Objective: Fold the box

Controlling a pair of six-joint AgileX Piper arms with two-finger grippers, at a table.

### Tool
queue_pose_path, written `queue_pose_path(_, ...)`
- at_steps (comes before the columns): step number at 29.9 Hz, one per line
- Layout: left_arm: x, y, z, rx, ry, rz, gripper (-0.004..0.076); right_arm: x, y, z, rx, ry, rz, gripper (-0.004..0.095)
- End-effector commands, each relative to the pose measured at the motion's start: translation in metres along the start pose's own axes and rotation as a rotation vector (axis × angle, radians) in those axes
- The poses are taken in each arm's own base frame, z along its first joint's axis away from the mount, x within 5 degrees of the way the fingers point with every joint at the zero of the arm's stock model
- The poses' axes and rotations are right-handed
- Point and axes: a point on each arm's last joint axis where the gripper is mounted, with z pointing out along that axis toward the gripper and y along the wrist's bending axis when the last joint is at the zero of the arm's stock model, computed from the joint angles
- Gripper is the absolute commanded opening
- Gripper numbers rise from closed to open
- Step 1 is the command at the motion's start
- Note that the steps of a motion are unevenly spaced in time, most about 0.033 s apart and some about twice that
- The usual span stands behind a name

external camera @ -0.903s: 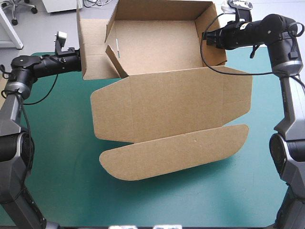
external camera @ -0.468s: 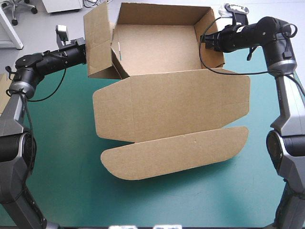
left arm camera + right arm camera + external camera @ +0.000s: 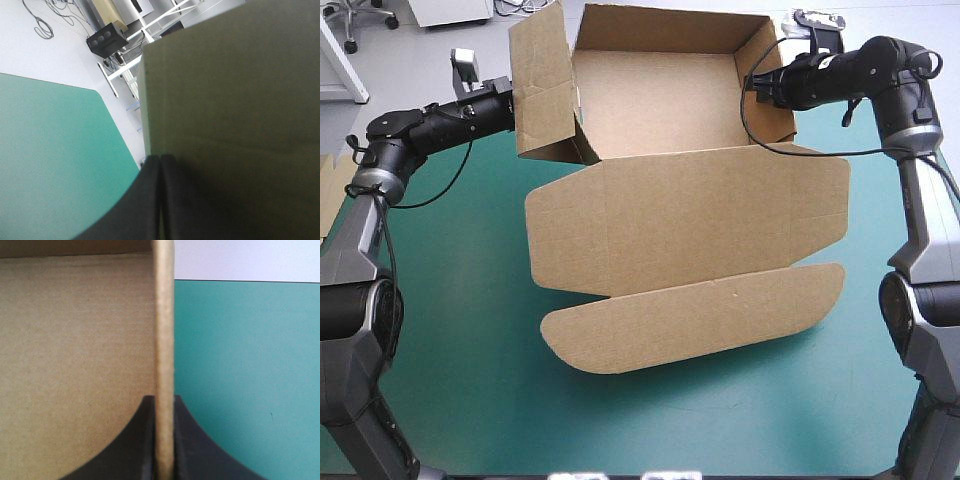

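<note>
The teal-green table (image 3: 450, 380) carries the brown box (image 3: 660, 90) toward its far edge, an open tray with its lid lying flat in front. The left fingers (image 3: 140, 210) push its raised left flap, and the right fingers (image 3: 142, 450) pinch its right wall.

The left gripper (image 3: 160, 159) and right gripper (image 3: 164, 398) had black fingers (image 3: 142, 205); the arms (image 3: 425, 128) were black, then grey, with round joints
</note>
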Motion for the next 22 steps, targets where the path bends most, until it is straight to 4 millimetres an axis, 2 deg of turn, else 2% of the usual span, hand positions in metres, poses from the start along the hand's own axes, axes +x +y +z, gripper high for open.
queue_pose_path(1,-0.006,-0.063,-0.002,0.233,-0.017,0.068,0.0008,-0.019,0.01,-0.04,-0.018,-0.159,0.004,-0.0017)
queue_pose_path(3,-0.008,-0.067,-0.001,0.239,-0.017,0.082,0.0064,-0.019,0.008,-0.04,-0.014,-0.163,0.009,-0.0017)
queue_pose_path(8,-0.007,-0.072,0.001,0.25,-0.009,0.083,0.0286,-0.02,0.002,-0.043,0.001,-0.166,0.019,-0.0017)
queue_pose_path(10,-0.005,-0.074,0.006,0.257,0.002,0.077,0.033,-0.02,0.001,-0.043,0.002,-0.166,0.02,-0.0017)
queue_pose_path(16,0.005,-0.079,0.02,0.283,0.038,0.071,0.034,-0.02,0.001,-0.043,0.0,-0.167,0.022,-0.0017)
queue_pose_path(22,0.001,-0.096,0.022,0.301,0.043,0.12,0.034,-0.02,-0.001,-0.043,0.018,-0.166,0.016,-0.0017)
